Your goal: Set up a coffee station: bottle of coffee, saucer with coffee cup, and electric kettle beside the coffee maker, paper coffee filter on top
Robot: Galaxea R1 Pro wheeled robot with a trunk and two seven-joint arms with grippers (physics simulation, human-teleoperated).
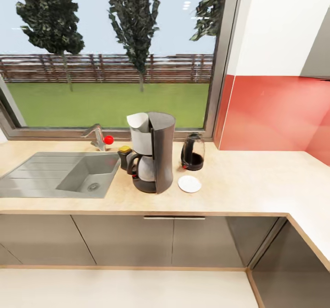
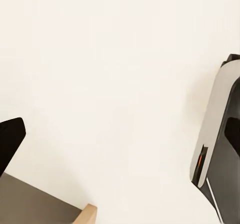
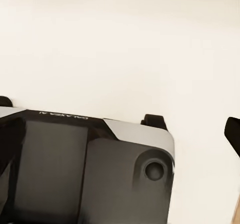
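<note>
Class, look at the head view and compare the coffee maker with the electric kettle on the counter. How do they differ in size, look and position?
The coffee maker stands much taller than the electric kettle. The coffee maker has a curved dark grey back and a white paper filter on top; the electric kettle has a clear glass body on a black base. The coffee maker is nearer the sink; the electric kettle is on its far side. Both stand upright on the countertop.

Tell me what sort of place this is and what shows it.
A home kitchen, most likely. A beige countertop over grey cabinets holds a steel sink with a tap, a coffee maker and an electric kettle, beneath a window onto a lawn.
</note>
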